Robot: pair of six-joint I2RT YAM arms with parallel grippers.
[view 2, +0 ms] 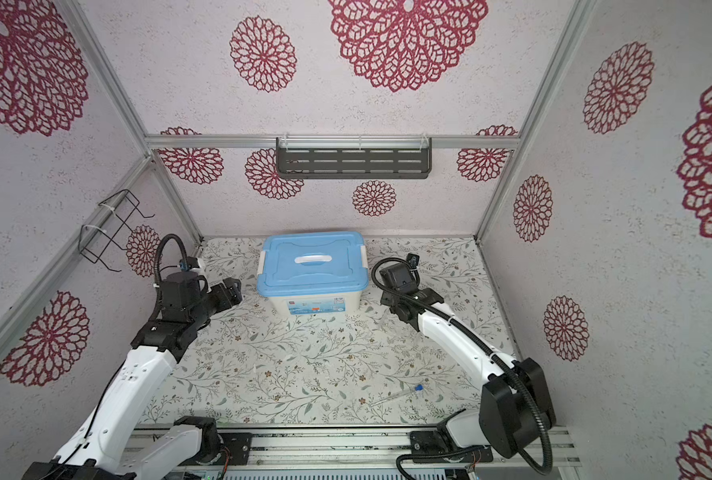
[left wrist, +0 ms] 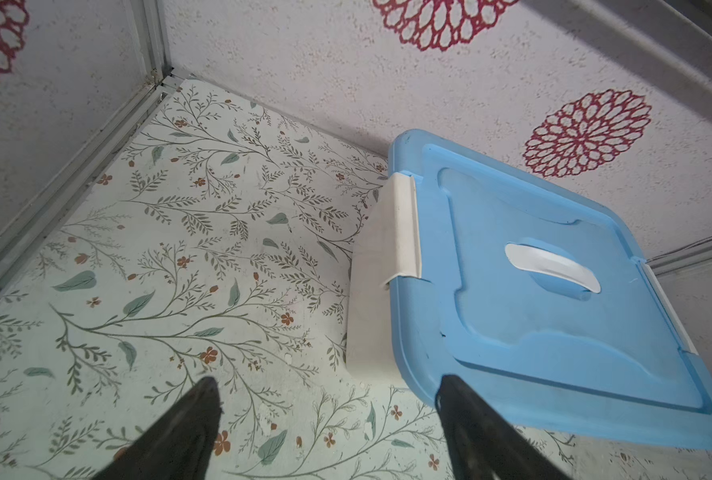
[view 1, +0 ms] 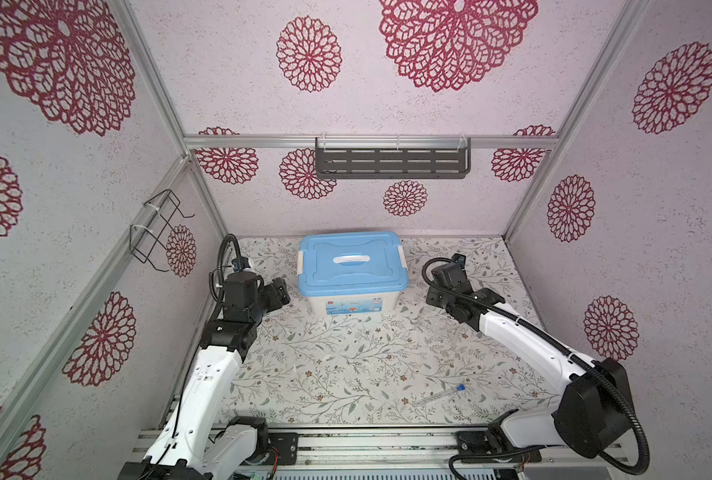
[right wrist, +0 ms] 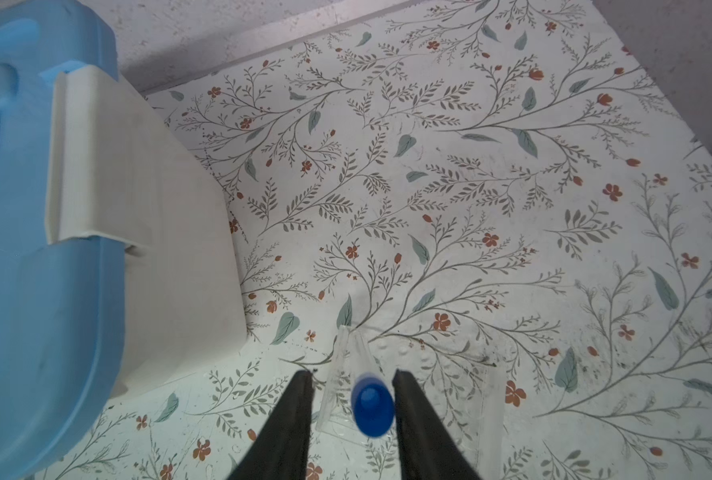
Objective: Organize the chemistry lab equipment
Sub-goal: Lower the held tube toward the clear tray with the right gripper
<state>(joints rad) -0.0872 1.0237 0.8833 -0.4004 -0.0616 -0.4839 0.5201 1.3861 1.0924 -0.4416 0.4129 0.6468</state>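
Stands the blue-capped tube upright in the clear rack just beside the white bin, on its right, likely so it cannot roll. Straddles it with the right gripper, fingers apart (one nearly touching), pointing down. Leaves a second tube lying well in front of the bin. Hovers the left gripper at the bin's left side, fingers wide, empty.

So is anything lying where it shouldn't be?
Yes. One blue-capped tube lies flat on the table near the front, alone. A second tube stands in the clear rack near the bin, so the loose one looks left out.
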